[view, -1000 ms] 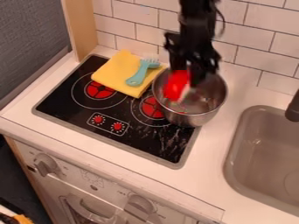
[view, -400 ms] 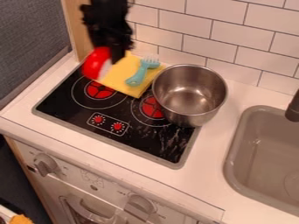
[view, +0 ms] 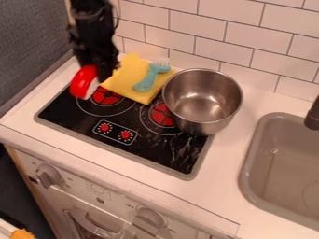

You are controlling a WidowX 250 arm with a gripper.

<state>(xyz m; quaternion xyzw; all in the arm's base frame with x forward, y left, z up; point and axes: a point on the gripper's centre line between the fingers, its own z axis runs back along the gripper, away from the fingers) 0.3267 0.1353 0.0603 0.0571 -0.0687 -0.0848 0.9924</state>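
Claw gripping red object, tilted; an insecure edge hold could drop it onto cooktop.

gripper: blurred | red object: blurred | arm: cut off above | sink: cut off right

The cooktop is set in the counter towards its left edge, the sink towards its right. The cloth lies across the cooktop's back edge, the brush on it. The pot stands at the cooktop's right back corner, between cloth and sink. The hand and the held object are left of the cloth.
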